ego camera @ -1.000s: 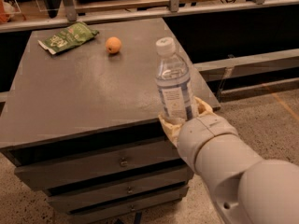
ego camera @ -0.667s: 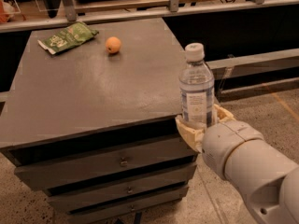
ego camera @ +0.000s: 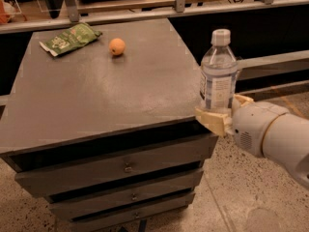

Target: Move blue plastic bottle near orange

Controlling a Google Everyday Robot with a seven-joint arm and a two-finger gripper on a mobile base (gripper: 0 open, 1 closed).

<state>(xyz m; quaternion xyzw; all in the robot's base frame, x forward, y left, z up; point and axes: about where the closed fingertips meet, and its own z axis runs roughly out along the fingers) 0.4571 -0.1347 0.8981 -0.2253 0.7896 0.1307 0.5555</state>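
The blue plastic bottle is clear with a white cap and a white-blue label. It stands upright in my gripper, which is shut on its lower part. The bottle is held off the right edge of the grey cabinet top, past its front right corner. The orange lies on the far part of the top, well to the left of the bottle. My white arm comes in from the lower right.
A flat green snack bag lies at the far left of the top, left of the orange. The cabinet has several drawers below. A metal rail runs behind. Speckled floor is at the right.
My gripper has carried the bottle to the right, from over the cabinet's front right edge to beyond its right side. The orange and the bag have not moved.
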